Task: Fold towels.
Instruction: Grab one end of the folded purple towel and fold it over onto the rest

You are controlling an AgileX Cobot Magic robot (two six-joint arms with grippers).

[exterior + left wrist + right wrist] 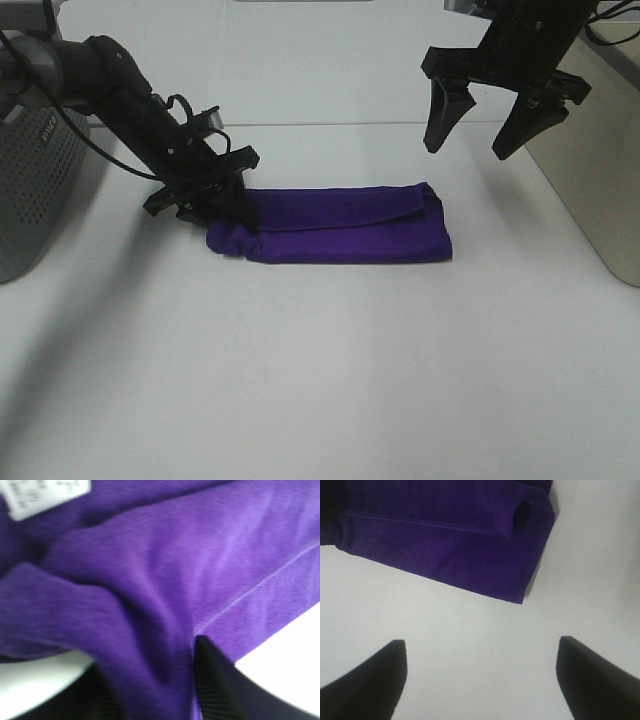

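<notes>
Pinching the towel (350, 235) end between its jaws, ready to fold, the left gripper (233, 212) holds it; the right gripper (464, 150) hovers clear, jaws spread.

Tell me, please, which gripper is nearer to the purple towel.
Left. The left gripper is shut on one end of the purple towel; the right gripper hangs open in the air near the other end, not touching.

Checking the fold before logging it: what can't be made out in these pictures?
- Tag print: left wrist view, blurred and cut off by the edge.
- Towel's left end: high view, hidden by the left pincer.
- Basket contents: high view, cut off by the edge.
</notes>
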